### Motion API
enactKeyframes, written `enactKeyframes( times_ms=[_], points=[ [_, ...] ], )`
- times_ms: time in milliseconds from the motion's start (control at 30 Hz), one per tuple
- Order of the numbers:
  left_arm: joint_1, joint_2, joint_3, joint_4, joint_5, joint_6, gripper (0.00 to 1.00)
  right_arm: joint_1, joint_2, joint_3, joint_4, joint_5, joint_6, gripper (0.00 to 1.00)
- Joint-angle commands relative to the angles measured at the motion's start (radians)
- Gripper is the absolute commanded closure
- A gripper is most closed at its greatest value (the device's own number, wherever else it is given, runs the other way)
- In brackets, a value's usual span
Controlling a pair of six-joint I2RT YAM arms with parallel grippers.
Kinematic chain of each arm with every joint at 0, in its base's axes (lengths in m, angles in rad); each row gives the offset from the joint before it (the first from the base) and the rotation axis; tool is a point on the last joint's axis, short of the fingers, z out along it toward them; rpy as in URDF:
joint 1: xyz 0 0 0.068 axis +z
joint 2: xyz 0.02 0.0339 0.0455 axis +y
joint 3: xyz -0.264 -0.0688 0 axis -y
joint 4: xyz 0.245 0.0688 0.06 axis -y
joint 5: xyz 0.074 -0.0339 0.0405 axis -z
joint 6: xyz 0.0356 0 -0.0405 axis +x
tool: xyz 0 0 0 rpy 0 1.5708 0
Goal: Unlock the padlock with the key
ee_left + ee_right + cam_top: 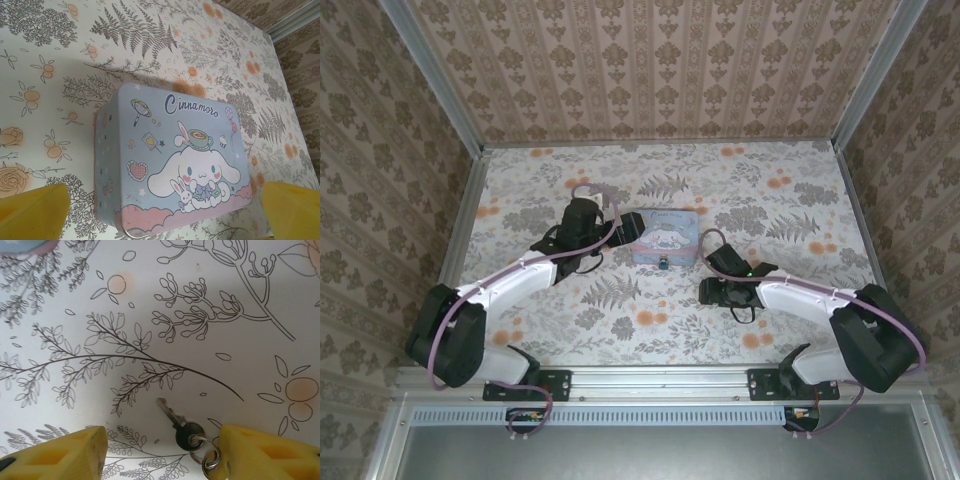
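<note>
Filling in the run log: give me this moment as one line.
left gripper: jaws open, over tin | right gripper: jaws open, straddling key | key: flat on table, ungrasped | phase: pre-grasp

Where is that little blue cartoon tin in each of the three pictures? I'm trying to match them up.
Top external: the tin sits near the picture's centre.
Left wrist: it takes up the middle and lower part, lid facing the camera.
Right wrist: what looks like its edge peeks in at the top-left corner.
Shared landmark: the floral tablecloth beneath it in all three.
</note>
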Motion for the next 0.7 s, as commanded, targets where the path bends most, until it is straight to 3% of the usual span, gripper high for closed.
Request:
enactKeyframes(
  times_ms=[0, 400, 667],
  points=[
    [-0.006, -0.003, 0.002, 0.012, 0.012, 0.014, 0.00, 0.017, 0.060, -0.017, -0.051, -0.012, 0.004, 0.42],
    [-0.005, 0.011, 0.014, 0.008, 0.013, 0.001, 0.00, 0.033, 0.079, -0.039, -0.023, -0.021, 0.016, 0.63],
    [0.000, 0.014, 0.022, -0.019, 0.018, -0.023, 0.00, 0.038, 0.078, -0.050, 0.002, -0.033, 0.021, 0.86]
  ],
)
